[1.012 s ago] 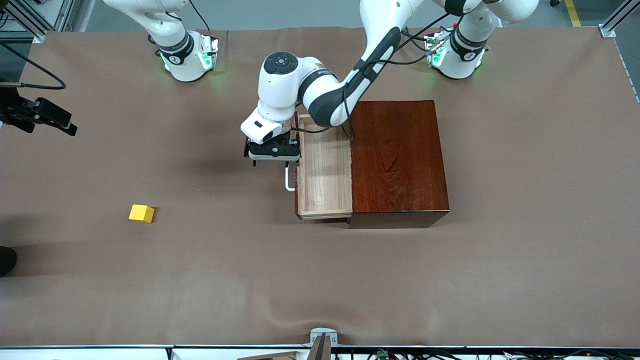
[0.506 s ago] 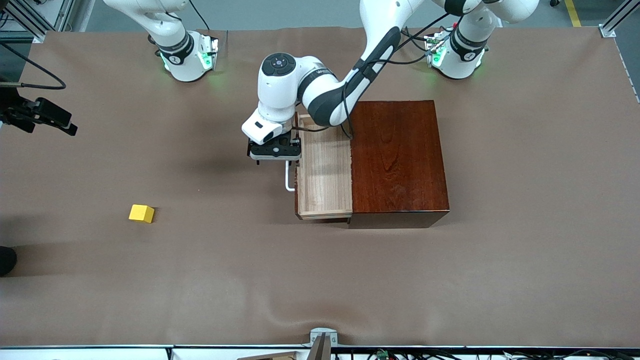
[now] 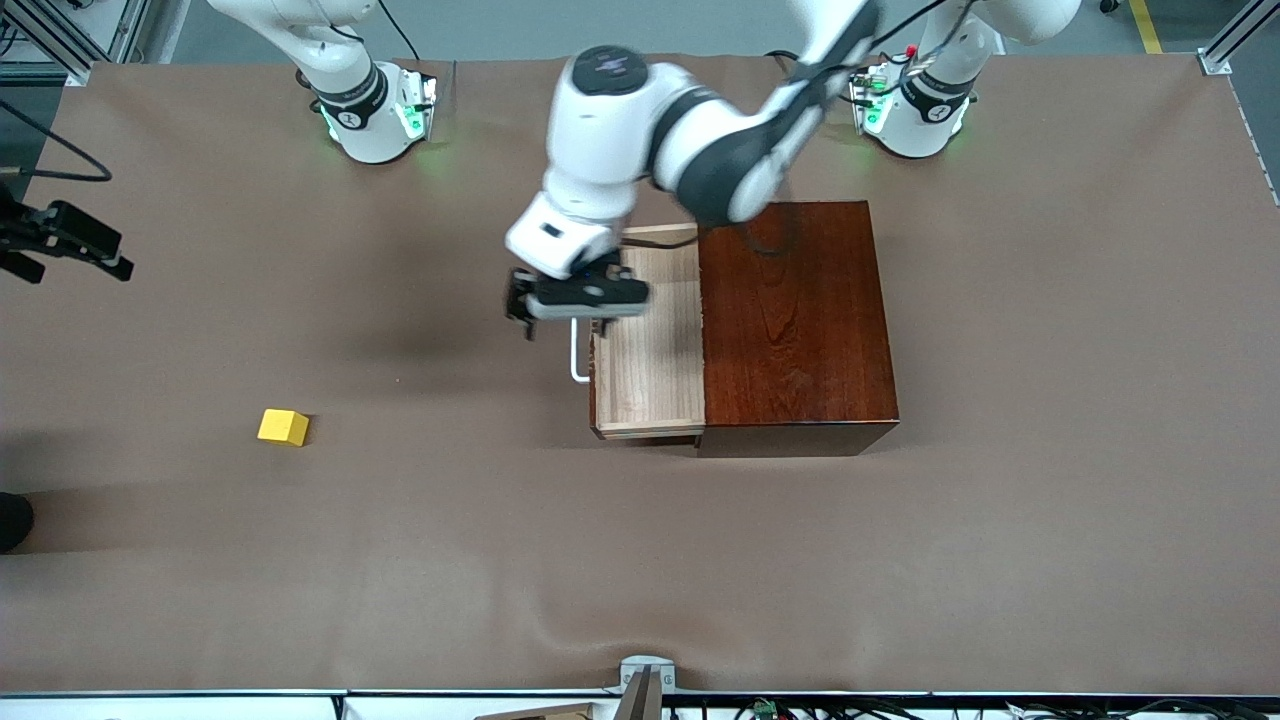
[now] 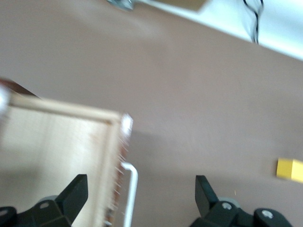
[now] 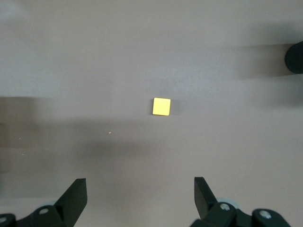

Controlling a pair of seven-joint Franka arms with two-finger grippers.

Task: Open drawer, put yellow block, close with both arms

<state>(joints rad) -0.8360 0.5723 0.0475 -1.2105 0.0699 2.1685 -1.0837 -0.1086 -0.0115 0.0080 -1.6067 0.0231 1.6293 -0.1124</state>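
Front view: drawer [image 3: 648,345] pulled out of dark wooden box [image 3: 795,320], ready to receive block. Left gripper [image 3: 575,297] over white handle [image 3: 577,358], jaws spread, empty; risen clear versus half second ago. Yellow block [image 3: 283,427] on table toward right arm's end, unmoved. Right gripper [image 5: 137,201] high over block, jaws wide, empty, likely poised for pickup.

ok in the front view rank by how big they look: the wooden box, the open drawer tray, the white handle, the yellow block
1. wooden box
2. drawer tray, the part pulled out
3. white handle, partly hidden under the left hand
4. yellow block

Handle and block look close; unsure.
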